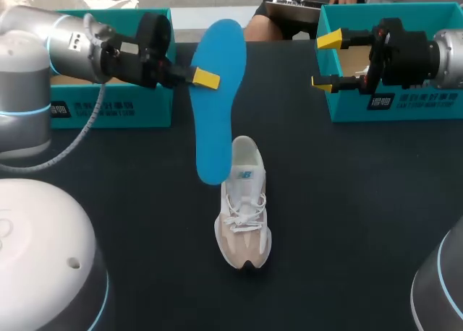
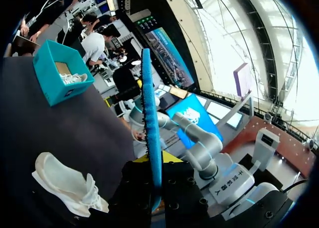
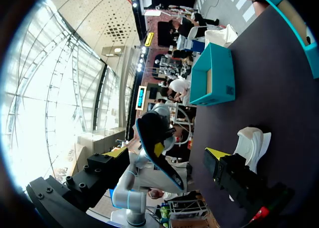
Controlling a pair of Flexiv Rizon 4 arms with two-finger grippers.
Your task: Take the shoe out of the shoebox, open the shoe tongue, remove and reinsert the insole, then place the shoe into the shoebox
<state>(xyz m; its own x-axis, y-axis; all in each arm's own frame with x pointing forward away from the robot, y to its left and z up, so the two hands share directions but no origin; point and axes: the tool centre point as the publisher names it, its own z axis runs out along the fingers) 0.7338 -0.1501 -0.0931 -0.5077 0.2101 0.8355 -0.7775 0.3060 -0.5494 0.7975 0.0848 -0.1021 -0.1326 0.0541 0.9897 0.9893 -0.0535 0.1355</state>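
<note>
A white and beige sneaker (image 1: 244,204) stands upright on the dark table, toe toward the front edge. My left gripper (image 1: 205,78) is shut on a blue insole (image 1: 217,100), holding it by its edge above the table; the insole's near end hangs beside the sneaker's heel. From the left wrist the insole (image 2: 149,123) shows edge-on between the fingers, with the sneaker (image 2: 65,185) below and to one side. My right gripper (image 1: 325,60) is open and empty, held in front of the right shoebox (image 1: 405,107). Between its fingers (image 3: 217,152) I see the insole (image 3: 149,136) ahead, with the sneaker (image 3: 251,143) beyond the right-hand finger.
A second teal shoebox (image 1: 108,110) stands at the back left behind my left arm. In the left wrist view the far teal box (image 2: 55,88) holds another white shoe. Bare dark tabletop (image 1: 347,222) lies on both sides of the sneaker.
</note>
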